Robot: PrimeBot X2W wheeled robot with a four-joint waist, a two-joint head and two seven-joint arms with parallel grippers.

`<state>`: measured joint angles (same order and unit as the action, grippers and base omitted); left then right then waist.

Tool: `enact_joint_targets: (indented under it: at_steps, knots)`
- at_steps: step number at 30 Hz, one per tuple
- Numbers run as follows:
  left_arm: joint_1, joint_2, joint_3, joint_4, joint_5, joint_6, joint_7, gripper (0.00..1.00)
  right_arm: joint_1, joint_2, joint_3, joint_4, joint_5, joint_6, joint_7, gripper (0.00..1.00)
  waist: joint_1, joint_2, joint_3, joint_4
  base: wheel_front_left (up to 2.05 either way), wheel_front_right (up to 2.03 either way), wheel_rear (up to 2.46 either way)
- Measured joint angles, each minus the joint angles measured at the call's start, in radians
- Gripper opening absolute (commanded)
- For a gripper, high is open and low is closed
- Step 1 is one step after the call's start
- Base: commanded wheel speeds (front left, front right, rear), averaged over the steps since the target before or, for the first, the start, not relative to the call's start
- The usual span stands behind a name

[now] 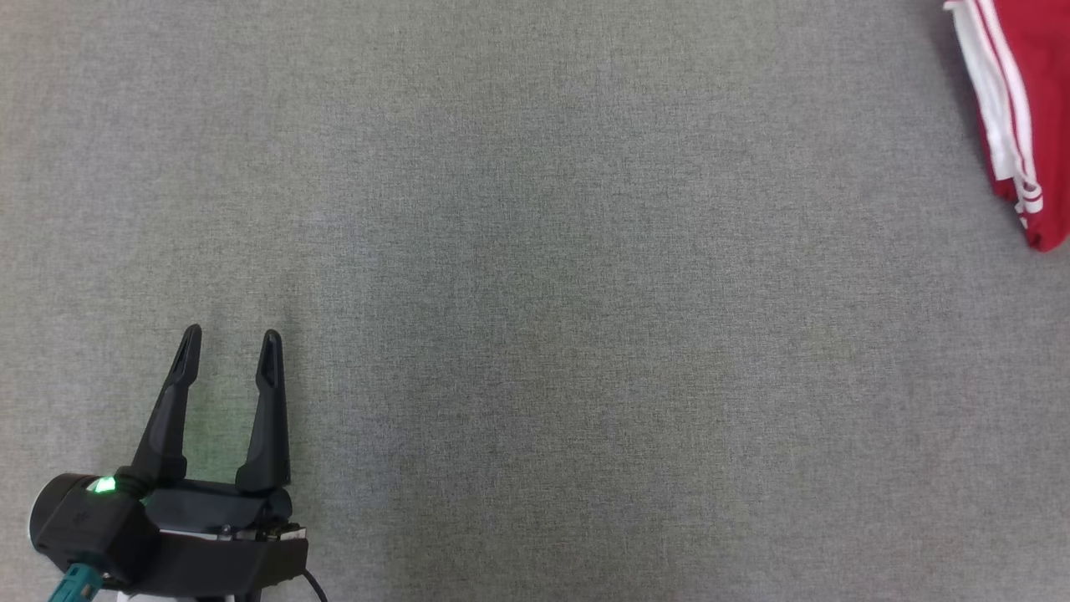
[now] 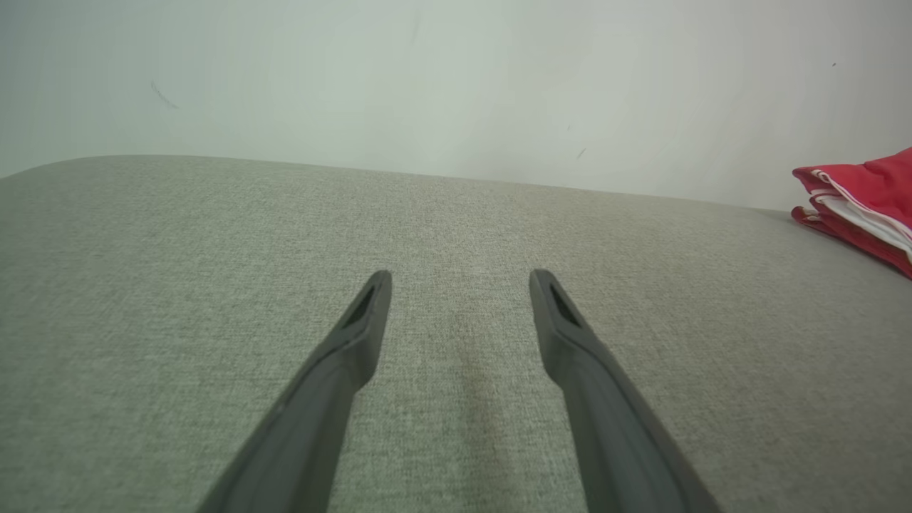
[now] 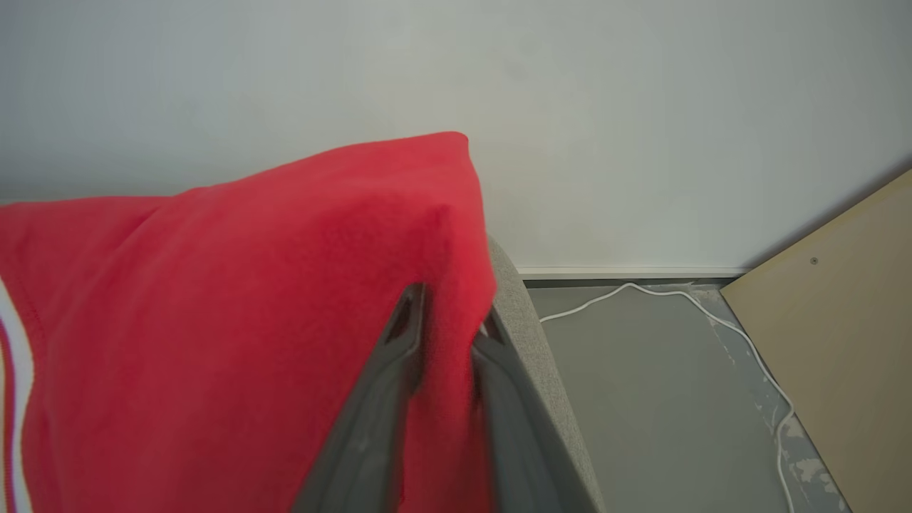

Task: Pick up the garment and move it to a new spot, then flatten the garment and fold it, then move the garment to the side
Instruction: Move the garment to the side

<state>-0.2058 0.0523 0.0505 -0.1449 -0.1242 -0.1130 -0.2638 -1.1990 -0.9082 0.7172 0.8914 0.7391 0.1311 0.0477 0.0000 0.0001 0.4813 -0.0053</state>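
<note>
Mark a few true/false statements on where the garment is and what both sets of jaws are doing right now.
1. The red garment with white stripes sits at the far right edge of the grey fabric surface. True.
2. The left gripper has its jaws clamped on the garment. False: they stand wide apart over bare grey fabric, with nothing between them.
3. The right gripper has red cloth between its jaws. True.
4. The garment is spread flat in the middle of the surface. False: it lies bunched in layers at the right edge, with the middle bare.
</note>
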Motion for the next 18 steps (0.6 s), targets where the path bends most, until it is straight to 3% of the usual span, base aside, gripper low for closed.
enact_joint_targets:
  at_steps: [10, 18]
  knots:
    - [0.004, -0.001, 0.001, 0.014, -0.003, 0.000, 0.000, 1.00, -0.023, 0.044, 0.023, 0.080, -0.036, 0.000, -0.076, 1.00, 0.0000, 0.0000, -0.036, 0.002, 0.00, 0.00, 0.00]
    - [0.033, -0.001, 0.002, 0.037, -0.024, 0.011, 0.000, 1.00, 0.017, 0.112, 0.007, 0.018, 0.047, 0.000, -0.207, 1.00, -0.0001, 0.0000, -0.106, -0.001, 0.00, 0.00, 0.00]
